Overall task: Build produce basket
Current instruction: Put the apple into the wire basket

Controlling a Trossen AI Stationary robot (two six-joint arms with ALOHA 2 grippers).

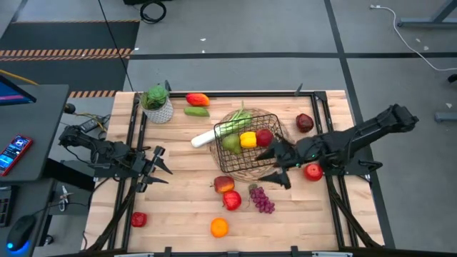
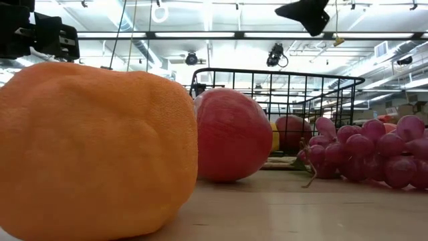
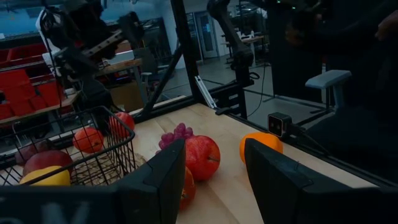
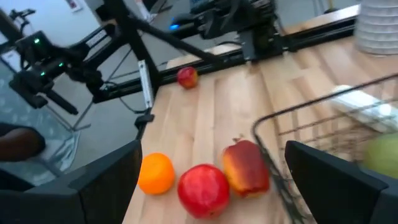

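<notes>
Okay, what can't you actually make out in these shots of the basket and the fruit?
- Low view: the orange fills the foreground and hides the table's left side.
- Low view: the basket shows only partly behind a red apple; its contents mostly can't be told.
- Right wrist view: the basket and a green piece are blurred and cut by the edge.
- High view: the round woven mat is mostly covered by the basket.

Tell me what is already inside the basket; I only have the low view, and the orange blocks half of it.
Observer: The basket holds a green pear, a yellow piece and a red apple.
Operator: Say where the right gripper is.
Observer: The right gripper hangs open beside the basket, holding nothing.
Operator: Report the left one.
Observer: The left gripper waits open near the left edge of the table, empty.
</notes>
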